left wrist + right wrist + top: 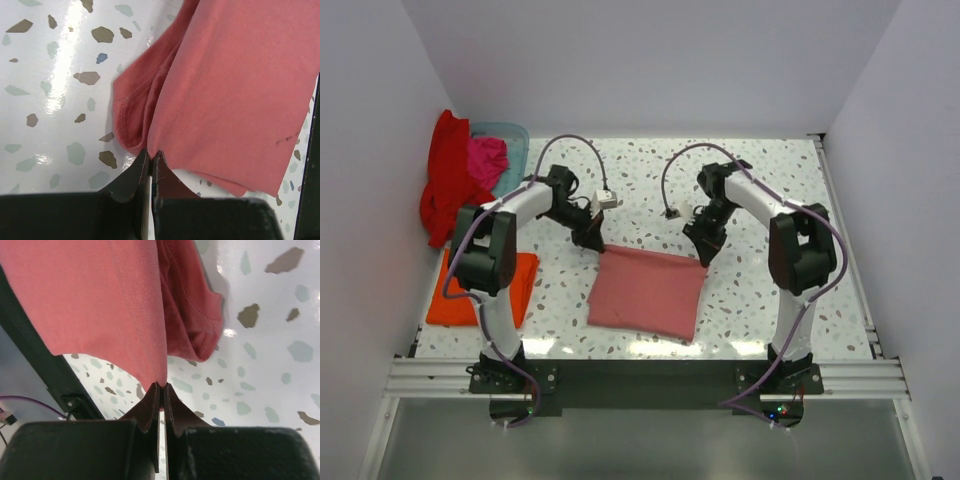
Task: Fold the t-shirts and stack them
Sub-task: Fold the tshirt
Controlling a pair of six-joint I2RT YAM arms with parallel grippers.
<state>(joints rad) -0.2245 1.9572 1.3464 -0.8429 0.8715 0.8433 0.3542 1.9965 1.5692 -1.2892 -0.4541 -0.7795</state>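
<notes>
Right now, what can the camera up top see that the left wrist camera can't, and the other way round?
Only the top camera shows the orange t-shirt, the red t-shirt, the magenta t-shirt in the blue basket, and the right end effector. Only the left wrist camera shows, up close, the left end effector pinched shut on a cloth corner, beside the stitched hem of a tucked fold. Both show the pink t-shirt and the speckled table.

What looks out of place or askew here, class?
The red t-shirt hangs crumpled over the rim of the pale blue basket at far left, a bunched magenta t-shirt beside it. The pink t-shirt is held up at its back edge by both grippers, and the orange t-shirt lies flat.
</notes>
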